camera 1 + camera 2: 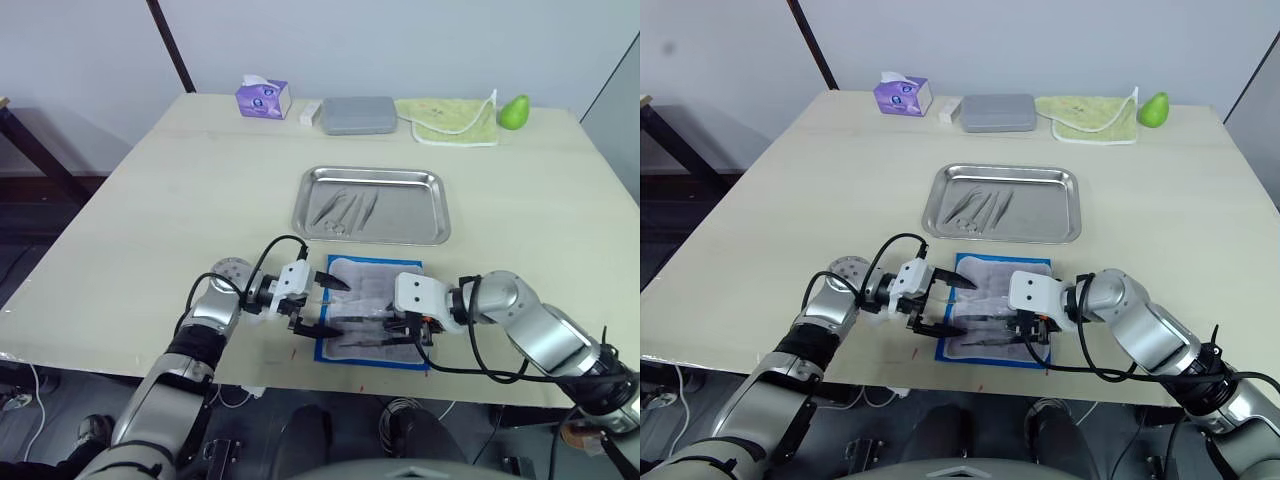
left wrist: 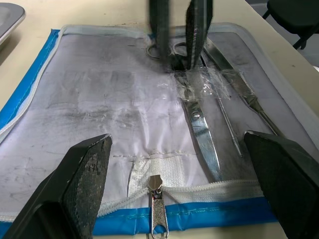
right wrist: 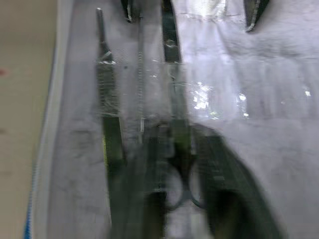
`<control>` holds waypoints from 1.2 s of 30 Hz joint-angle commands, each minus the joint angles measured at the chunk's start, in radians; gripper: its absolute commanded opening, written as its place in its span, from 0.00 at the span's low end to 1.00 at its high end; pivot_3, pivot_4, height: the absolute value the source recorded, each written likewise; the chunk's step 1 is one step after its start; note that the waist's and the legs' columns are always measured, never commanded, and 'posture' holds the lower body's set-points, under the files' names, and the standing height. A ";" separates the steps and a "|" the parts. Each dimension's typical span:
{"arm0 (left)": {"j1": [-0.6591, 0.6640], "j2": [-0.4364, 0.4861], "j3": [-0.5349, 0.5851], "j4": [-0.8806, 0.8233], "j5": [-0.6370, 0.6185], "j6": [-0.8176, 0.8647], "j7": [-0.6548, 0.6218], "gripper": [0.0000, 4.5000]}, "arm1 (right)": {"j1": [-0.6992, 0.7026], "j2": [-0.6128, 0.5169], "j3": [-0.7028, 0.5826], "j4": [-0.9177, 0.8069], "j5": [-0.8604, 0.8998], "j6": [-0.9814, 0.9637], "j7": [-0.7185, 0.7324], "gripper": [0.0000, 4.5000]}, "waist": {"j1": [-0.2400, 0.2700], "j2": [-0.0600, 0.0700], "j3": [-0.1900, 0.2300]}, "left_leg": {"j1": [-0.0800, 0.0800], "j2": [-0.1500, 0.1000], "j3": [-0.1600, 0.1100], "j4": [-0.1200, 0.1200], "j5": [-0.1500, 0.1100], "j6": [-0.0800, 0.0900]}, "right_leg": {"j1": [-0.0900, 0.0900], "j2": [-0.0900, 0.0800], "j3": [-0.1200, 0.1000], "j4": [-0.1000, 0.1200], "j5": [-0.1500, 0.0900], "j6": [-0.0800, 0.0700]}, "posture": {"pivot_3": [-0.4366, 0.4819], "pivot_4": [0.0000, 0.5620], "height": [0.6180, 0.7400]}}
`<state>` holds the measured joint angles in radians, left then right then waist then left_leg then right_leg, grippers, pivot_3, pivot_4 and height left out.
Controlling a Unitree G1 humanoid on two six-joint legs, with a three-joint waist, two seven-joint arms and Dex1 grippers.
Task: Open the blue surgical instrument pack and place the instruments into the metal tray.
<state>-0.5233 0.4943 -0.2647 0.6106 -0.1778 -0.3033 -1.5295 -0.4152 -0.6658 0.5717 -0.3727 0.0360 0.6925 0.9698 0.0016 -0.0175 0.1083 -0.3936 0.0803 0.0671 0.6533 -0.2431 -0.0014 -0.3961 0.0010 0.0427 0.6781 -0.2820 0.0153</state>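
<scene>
While your left gripper point(image 1: 322, 302) gapes wide at the opened blue pack point(image 1: 375, 312), your right gripper point(image 2: 180, 35) pinches the scissors point(image 2: 192, 104). Some instruments point(image 1: 343, 209) lie in the metal tray point(image 1: 425, 184).

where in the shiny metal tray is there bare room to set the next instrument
The right half of the shiny steel tray is bare up to its rim. Its left half is crowded with thin metal instruments. The open blue pack is crowded by both grippers.
</scene>
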 commanded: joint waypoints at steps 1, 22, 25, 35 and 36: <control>0.033 -0.003 -0.038 0.032 0.054 0.012 0.001 1.00 | 0.040 -0.005 0.064 0.087 -0.051 0.016 -0.013 0.02 | -0.003 -0.001 -0.004 | 0.000 0.000 0.000 0.000 0.000 0.000 | 0.000 0.000 0.000 0.000 -0.001 -0.001 | 0.48 0.27 1.00; 0.063 0.001 -0.041 -0.025 0.057 0.040 0.021 1.00 | -0.070 0.002 0.015 -0.062 -0.004 0.103 0.065 0.02 | -0.011 0.004 0.001 | -0.003 0.000 0.002 -0.002 0.000 0.000 | -0.002 -0.002 0.001 -0.001 -0.001 -0.002 | 0.48 0.27 1.00; 0.061 0.000 -0.042 -0.022 0.060 0.039 0.021 1.00 | -0.119 -0.016 0.041 -0.085 -0.008 0.150 0.087 0.02 | -0.011 0.008 0.005 | -0.004 -0.001 0.001 -0.003 0.000 0.000 | -0.003 -0.002 0.001 -0.002 -0.001 -0.002 | 0.48 0.27 1.00; 0.064 0.003 -0.044 -0.026 0.064 0.045 0.022 1.00 | -0.254 -0.027 0.074 -0.126 0.013 0.252 0.122 0.02 | -0.010 0.008 0.008 | -0.006 -0.001 0.002 -0.003 0.000 0.000 | -0.007 -0.003 0.001 -0.001 -0.001 -0.003 | 0.48 0.27 1.00; 0.063 0.003 -0.044 -0.025 0.064 0.046 0.022 1.00 | -0.259 -0.029 0.075 -0.130 0.017 0.260 0.123 0.02 | -0.009 0.008 0.008 | -0.006 -0.001 0.002 -0.003 0.000 0.000 | -0.007 -0.003 0.001 -0.001 -0.001 -0.002 | 0.48 0.27 1.00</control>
<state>-0.4978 0.5009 -0.2618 0.5393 -0.1771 -0.2701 -1.5198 -0.6472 -0.6916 0.6618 -0.4540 0.0422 0.9471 1.0859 -0.0078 -0.0093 0.1164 -0.3998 0.0792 0.0693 0.6503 -0.2434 -0.0012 -0.4030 -0.0017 0.0438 0.6766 -0.2829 0.0129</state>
